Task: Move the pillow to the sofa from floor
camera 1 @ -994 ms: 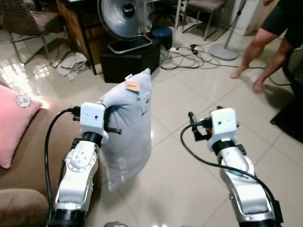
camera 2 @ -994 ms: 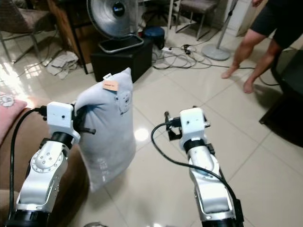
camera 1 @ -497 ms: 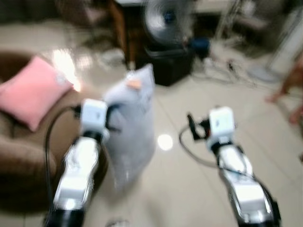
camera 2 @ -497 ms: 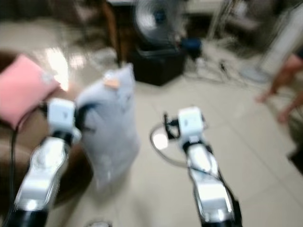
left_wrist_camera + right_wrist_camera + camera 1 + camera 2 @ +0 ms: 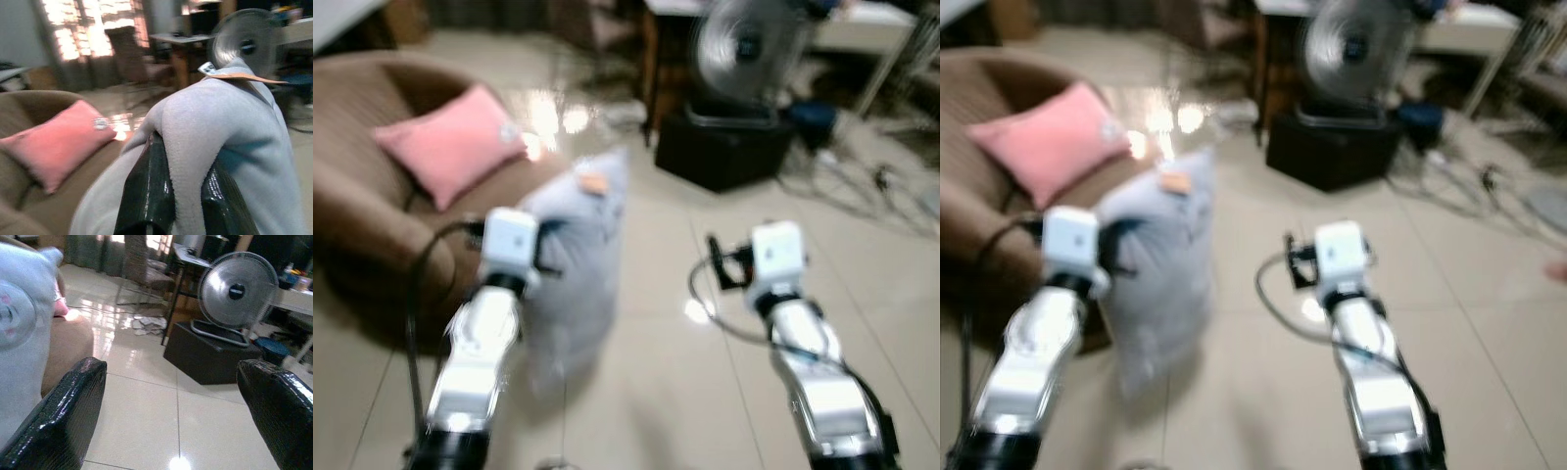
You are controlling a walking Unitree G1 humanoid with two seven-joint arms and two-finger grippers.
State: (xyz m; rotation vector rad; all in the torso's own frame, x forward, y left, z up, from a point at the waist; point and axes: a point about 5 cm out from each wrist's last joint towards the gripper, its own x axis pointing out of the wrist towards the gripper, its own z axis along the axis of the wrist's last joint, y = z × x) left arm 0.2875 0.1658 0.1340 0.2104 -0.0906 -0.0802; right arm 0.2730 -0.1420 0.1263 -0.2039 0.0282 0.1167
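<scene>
The view has been swung toward the sofa [image 5: 372, 196] since a second ago, while the pillow [image 5: 578, 264] is kept in the same grip.

The brown sofa is seen with a pink cushion [image 5: 450, 142] lying on its seat. The grey pillow is held upright off the floor [image 5: 656, 392], just beside the sofa's front edge and not yet on it. A fold near its top is pinched by the left gripper [image 5: 183, 196]. Farther from the sofa, beyond the pillow, the right gripper [image 5: 176, 416] is held in the air, fingers spread wide, nothing between them. A fan [image 5: 749, 49] on a black box [image 5: 724, 152] is seen well apart from the sofa.
</scene>
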